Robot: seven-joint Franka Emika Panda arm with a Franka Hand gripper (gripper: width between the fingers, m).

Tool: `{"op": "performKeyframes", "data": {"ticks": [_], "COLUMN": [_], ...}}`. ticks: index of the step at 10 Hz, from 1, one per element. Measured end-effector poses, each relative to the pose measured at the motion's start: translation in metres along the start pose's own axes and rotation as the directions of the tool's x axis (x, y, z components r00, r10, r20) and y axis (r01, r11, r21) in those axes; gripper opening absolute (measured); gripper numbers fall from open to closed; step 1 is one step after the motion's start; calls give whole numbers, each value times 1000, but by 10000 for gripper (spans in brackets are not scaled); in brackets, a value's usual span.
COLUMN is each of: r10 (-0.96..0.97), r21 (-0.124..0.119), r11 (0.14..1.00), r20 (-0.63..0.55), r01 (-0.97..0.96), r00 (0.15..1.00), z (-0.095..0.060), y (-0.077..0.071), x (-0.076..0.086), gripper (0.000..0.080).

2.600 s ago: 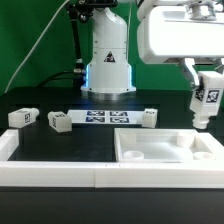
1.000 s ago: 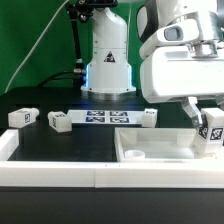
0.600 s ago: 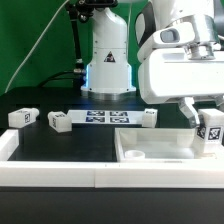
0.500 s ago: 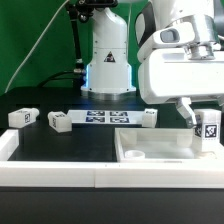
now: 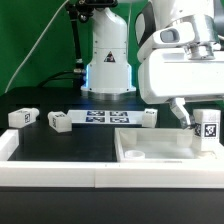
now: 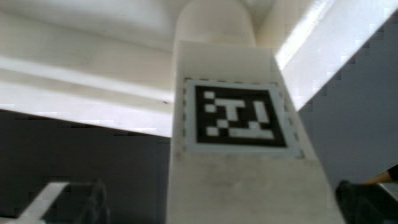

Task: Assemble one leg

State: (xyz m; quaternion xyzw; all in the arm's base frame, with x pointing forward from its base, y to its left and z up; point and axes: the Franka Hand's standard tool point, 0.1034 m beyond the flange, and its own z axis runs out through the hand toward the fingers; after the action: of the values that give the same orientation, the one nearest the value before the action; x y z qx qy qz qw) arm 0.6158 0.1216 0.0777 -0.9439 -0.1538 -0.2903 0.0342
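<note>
My gripper (image 5: pixel 205 124) is open around one leg (image 5: pixel 207 130), a short white post with a black-and-white tag. The leg stands upright at the right-hand corner of the large white square panel (image 5: pixel 150 150). The leg's lower end touches the panel. In the wrist view the leg (image 6: pixel 235 150) fills the middle, between my dark fingertips (image 6: pixel 63 200). Three more legs lie on the black table: two at the exterior view's left (image 5: pixel 20 117) (image 5: pixel 60 121) and one near the middle (image 5: pixel 148 118).
The marker board (image 5: pixel 108 117) lies flat in front of the arm's white base (image 5: pixel 108 65). A low white wall (image 5: pixel 60 172) runs along the table's front edge and up its left side. A green backdrop stands behind.
Since the earliest frame my gripper has come down with the leg to the panel's right corner. Over the last second it has opened.
</note>
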Motion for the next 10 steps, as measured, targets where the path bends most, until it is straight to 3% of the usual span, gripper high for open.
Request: {"op": "performKeyframes", "data": {"ticks": [2, 4, 6, 7, 8, 10], "r10": [-1, -27, -30, -30, -37, -19], "r21": [1, 3, 11, 16, 39, 55], "r11": [1000, 1000, 1000, 999, 999, 998], "r20": [4, 30, 62, 84, 189, 314], "r01": [1, 27, 30, 29, 30, 2], "r00": [1000, 999, 998, 996, 981, 949], "z": [-1, -14, -15, -14, -13, -12], "y": [-1, 1, 1, 0, -5, -7], "x": [2, 16, 25, 22, 17, 8], "gripper": [649, 649, 649, 649, 649, 649]}}
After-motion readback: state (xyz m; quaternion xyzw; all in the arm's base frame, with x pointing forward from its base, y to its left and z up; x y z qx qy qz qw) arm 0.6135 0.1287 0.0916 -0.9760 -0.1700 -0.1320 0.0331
